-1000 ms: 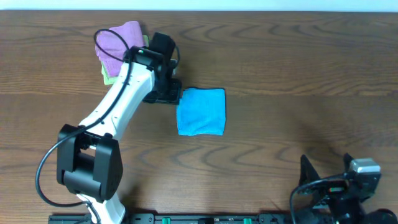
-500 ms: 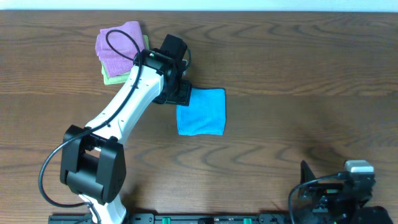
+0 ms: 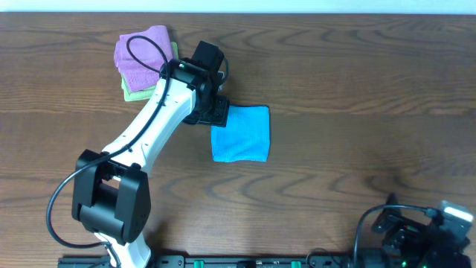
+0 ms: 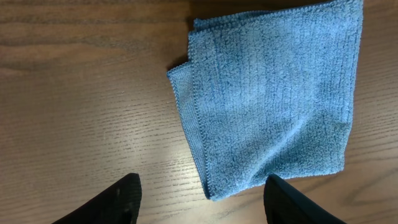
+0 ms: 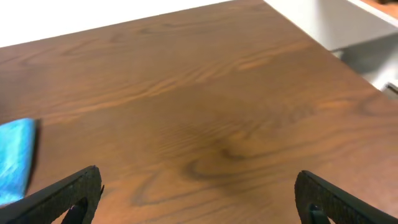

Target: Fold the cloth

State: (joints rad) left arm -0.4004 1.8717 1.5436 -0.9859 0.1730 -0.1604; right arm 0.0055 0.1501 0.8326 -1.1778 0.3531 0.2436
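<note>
The sky-blue cloth lies folded into a small square near the table's middle; its layered edges show in the left wrist view. My left gripper hovers at the cloth's upper-left corner, open, with bare wood and only the cloth's corner between its fingers. It holds nothing. My right gripper is wide open over bare table at the front right corner, far from the cloth, whose edge shows at the left of its view.
A pink folded cloth sits on a light green one at the back left, just behind the left arm. The table's right edge and a pale wall appear in the right wrist view.
The left gripper shifted right, from beside the cloth's corner to over it, then held still. The right arm drew back toward the front right corner.
</note>
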